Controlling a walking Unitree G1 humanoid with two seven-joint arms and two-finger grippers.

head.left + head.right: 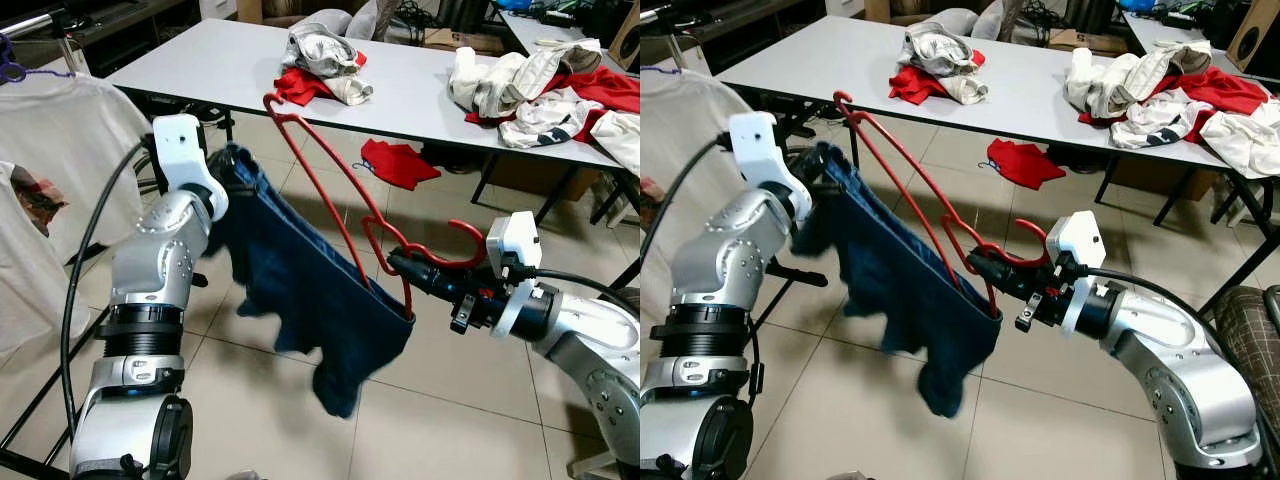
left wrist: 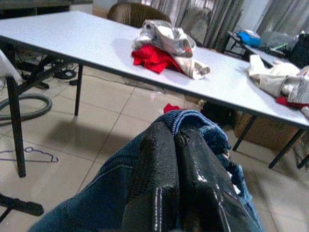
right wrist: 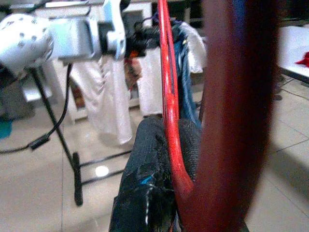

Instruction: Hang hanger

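While holding the red hanger (image 1: 318,172) up in the air over the tile floor (image 1: 470,410), squeezing it tight with the right gripper (image 1: 398,264), just under the curly hook. Pinching the thin red bar between the two black fingers (image 3: 145,159), closed on it with no gap to see. Reaching in from the right side with that silver arm, low and almost flat. Tilting the hanger, with its far end pointing up and away toward the grey table (image 1: 200,60) and its hook end near the right wrist.

Hanging the blue jeans (image 1: 310,300) over the hanger, drooping down in a floppy bunch toward the floor but not touching it. Grabbing the top edge of the jeans with the left gripper (image 2: 176,133), fingers pressed together on the thick blue cloth. Holding that corner up high, beside the hanger's far end, with the left arm bent and raised.

Sitting on the table behind: a pile of white and red clothes (image 1: 325,58), and a bigger messy clothes heap (image 1: 540,90) further to the right. Lying on the floor under the table, a red cloth (image 1: 398,162). Hanging at the far left, beside the left arm, a white shirt (image 1: 70,130) on a purple hanger (image 1: 12,66).
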